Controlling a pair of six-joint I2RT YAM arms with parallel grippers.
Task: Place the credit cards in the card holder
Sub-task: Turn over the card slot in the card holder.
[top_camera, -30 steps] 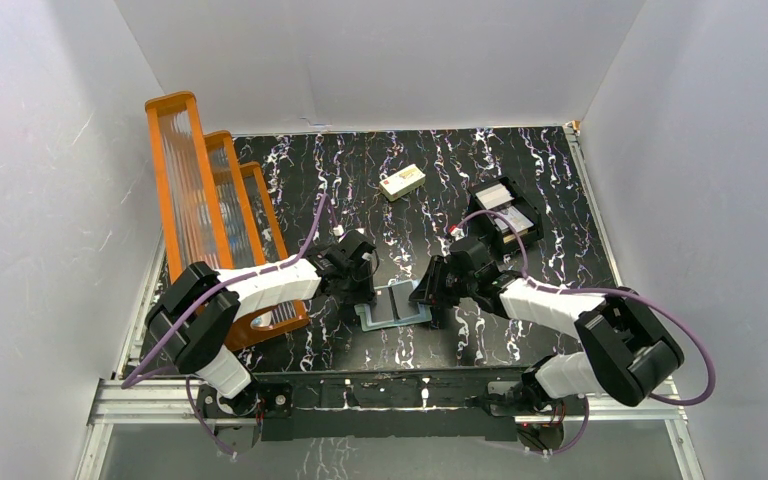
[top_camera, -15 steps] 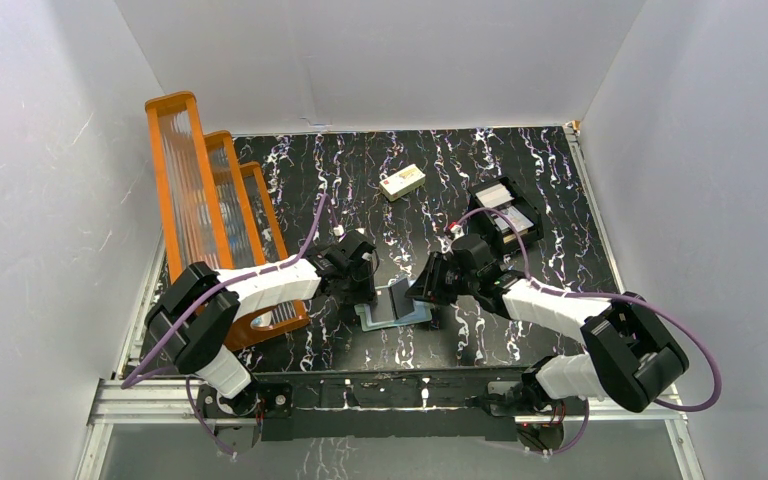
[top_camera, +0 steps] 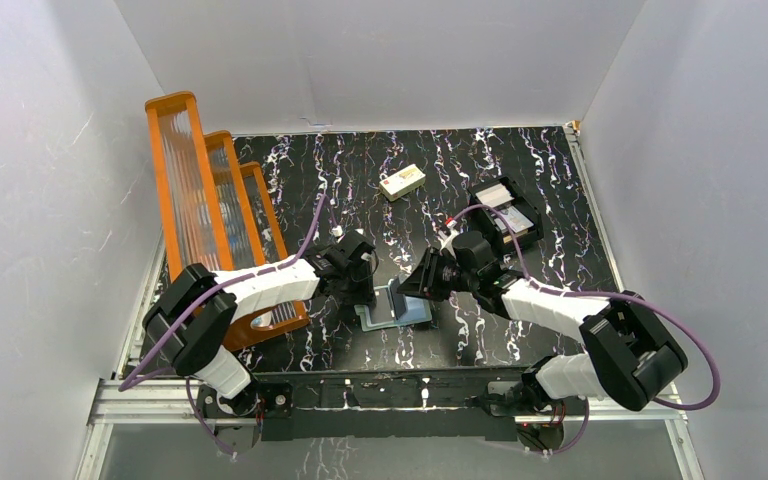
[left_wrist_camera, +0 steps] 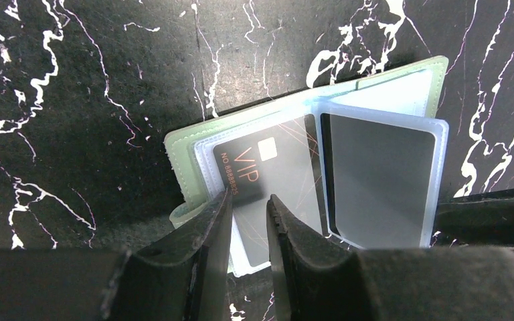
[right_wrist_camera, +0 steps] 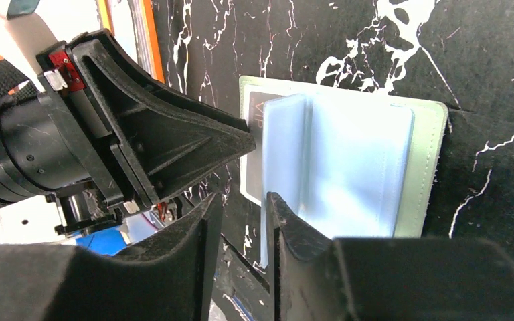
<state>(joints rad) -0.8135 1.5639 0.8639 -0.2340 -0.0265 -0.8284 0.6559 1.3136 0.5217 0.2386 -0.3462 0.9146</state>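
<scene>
The card holder (top_camera: 415,314) lies open near the table's front edge, green cover (left_wrist_camera: 187,144) down and clear sleeves up. A dark card marked VIP (left_wrist_camera: 254,167) sits in the left sleeve. A second dark grey card (left_wrist_camera: 381,180) fills a raised sleeve leaf (right_wrist_camera: 284,154). My left gripper (top_camera: 365,292) hovers over the VIP card's near end, jaws a little apart (left_wrist_camera: 247,197) and nothing pinched. My right gripper (top_camera: 412,290) is at the holder's right. It is open (right_wrist_camera: 241,197), and the leaf's edge leans on its right finger (right_wrist_camera: 288,227). Pale credit cards (top_camera: 498,198) lie in the tray.
A black boxy tray (top_camera: 526,212) stands at the back right and a cream block (top_camera: 402,182) at the back centre. An orange stepped rack (top_camera: 200,200) runs along the left side, close to my left arm. White walls enclose the table.
My right gripper has moved left and up, tipping a sleeve leaf from lying flat to standing. My left gripper stays in place with its jaws slightly wider.
</scene>
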